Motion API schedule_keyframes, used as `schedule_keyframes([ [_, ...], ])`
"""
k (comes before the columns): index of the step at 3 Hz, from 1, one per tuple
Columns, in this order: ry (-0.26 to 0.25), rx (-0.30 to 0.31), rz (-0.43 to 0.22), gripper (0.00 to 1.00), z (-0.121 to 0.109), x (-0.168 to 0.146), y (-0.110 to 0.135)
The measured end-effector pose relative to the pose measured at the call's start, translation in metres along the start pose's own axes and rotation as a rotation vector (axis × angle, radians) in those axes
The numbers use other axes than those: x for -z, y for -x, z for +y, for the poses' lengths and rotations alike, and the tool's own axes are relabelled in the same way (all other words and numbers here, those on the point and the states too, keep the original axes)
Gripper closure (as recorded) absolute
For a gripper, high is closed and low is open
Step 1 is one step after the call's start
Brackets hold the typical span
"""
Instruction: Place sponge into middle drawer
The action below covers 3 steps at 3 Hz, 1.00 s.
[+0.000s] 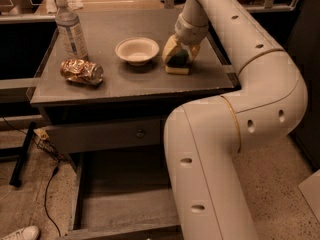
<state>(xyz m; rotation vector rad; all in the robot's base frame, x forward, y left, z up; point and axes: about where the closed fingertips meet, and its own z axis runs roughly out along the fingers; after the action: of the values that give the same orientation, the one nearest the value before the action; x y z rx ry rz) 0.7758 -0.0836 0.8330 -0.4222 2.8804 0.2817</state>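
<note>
The sponge, dark green on pale yellow foam, rests on the grey tabletop, right of a white bowl. My gripper reaches down from the arm onto it, its pale fingers closed against the sponge's two sides. The middle drawer is pulled out below the table; its bare grey floor shows. My arm hides the drawer's right part.
A white bowl, a crushed shiny can and a clear water bottle stand on the tabletop. A closed drawer front with a round knob sits above the open drawer. A cable and a shoe lie on the floor at left.
</note>
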Motion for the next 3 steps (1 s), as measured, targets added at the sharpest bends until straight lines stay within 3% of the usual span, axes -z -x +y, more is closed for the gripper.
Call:
schedule_keyframes([
  [1, 0.000, 0.000, 0.000, 1.00, 0.000, 0.001, 0.000],
  [3, 0.225, 0.079, -0.153, 1.00, -0.027, 0.046, -0.021],
])
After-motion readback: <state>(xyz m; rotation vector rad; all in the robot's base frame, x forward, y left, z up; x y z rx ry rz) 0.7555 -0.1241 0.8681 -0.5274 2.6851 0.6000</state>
